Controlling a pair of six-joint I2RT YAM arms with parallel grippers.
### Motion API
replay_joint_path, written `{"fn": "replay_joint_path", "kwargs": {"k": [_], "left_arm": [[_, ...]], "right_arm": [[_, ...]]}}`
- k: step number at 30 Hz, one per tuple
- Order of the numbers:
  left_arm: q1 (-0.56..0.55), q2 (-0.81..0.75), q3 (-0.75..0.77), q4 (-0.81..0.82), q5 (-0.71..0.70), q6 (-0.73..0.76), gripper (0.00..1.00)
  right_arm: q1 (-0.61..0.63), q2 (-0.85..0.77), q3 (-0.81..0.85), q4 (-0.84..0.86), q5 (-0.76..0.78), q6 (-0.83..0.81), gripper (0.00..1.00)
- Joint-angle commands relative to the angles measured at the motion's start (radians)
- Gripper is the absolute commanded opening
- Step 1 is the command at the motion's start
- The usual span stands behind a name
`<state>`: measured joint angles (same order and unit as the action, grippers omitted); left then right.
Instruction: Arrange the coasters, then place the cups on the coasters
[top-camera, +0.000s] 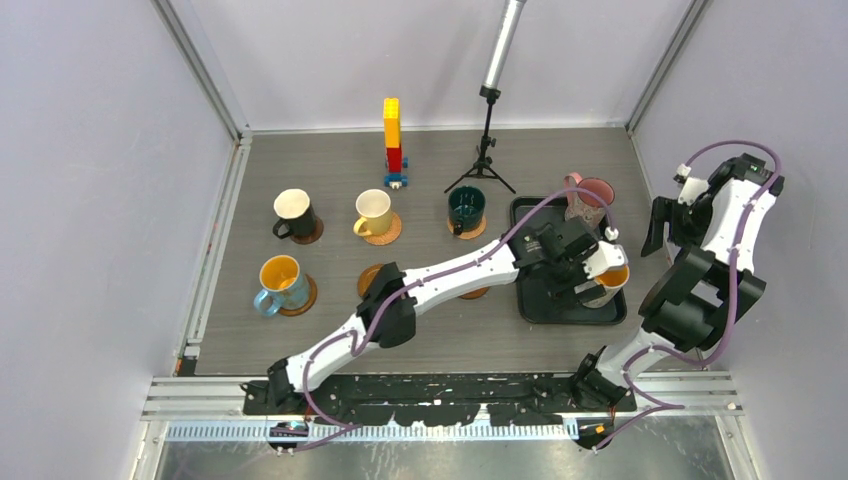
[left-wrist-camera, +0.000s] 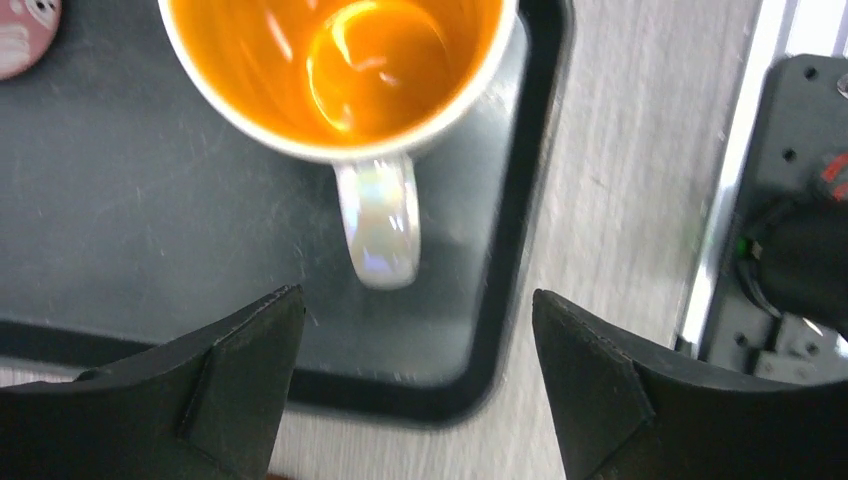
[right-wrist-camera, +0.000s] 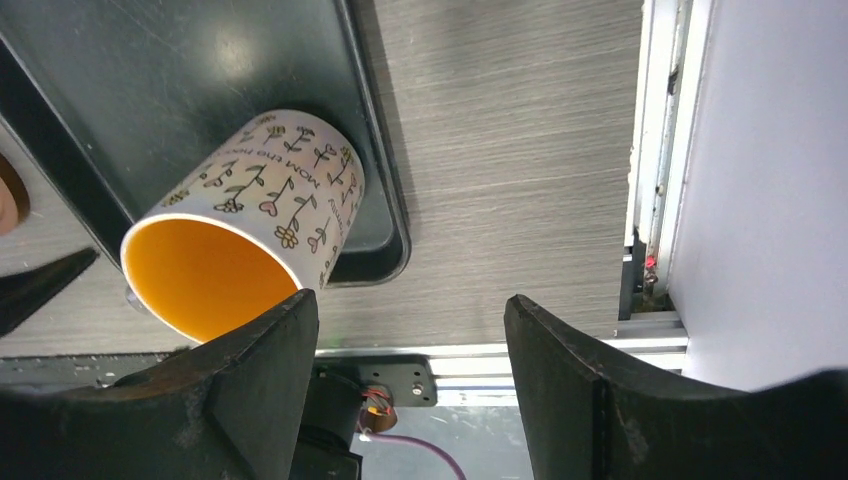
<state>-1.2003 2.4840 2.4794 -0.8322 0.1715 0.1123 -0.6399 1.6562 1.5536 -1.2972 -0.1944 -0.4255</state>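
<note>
Broadly, the grey bench (top-camera: 330, 340) carries everything. The left arm (top-camera: 450, 275) stretches across it to the black tray (top-camera: 550, 308) at the right side. The right arm (top-camera: 715, 260) is folded up just beside that tray.

Two cups are on the tray: the white-patterned mug (top-camera: 612, 285), orange inside, near the front right corner, and the pink mug (top-camera: 592, 195) at the far edge. Four more cups sit on coasters (top-camera: 305, 300) on the bench: the black mug (top-camera: 294, 213), the cream-yellow mug (top-camera: 373, 211) and the dark green mug (top-camera: 466, 208) in the far row, and the light blue mug (top-camera: 279, 283) at the front left.

One bare coaster (top-camera: 370, 276) lies beside the left arm, and a second bare coaster (top-camera: 478, 293) is mostly hidden under it.

The left gripper (left-wrist-camera: 415, 310) hangs over the white-patterned mug with its jaws apart. The mug's handle (left-wrist-camera: 380, 225) points toward the gap but touches neither side. The right gripper (right-wrist-camera: 410, 305) has its jaws apart too, with nothing between them.
</note>
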Motion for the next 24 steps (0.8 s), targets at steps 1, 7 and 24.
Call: {"fn": "replay_joint_path", "kwargs": {"k": [1, 7, 24], "left_arm": [[0.004, 0.115, 0.109, 0.073, -0.055, 0.016, 0.83], [0.000, 0.160, 0.124, 0.137, -0.044, 0.007, 0.70], [0.008, 0.206, 0.200, 0.259, -0.056, 0.029, 0.22]], "right_arm": [[0.001, -0.010, -0.005, -0.042, 0.014, -0.070, 0.73], [-0.014, -0.016, 0.006, -0.047, 0.024, -0.103, 0.73], [-0.030, -0.018, -0.039, -0.072, 0.017, -0.152, 0.71]]}}
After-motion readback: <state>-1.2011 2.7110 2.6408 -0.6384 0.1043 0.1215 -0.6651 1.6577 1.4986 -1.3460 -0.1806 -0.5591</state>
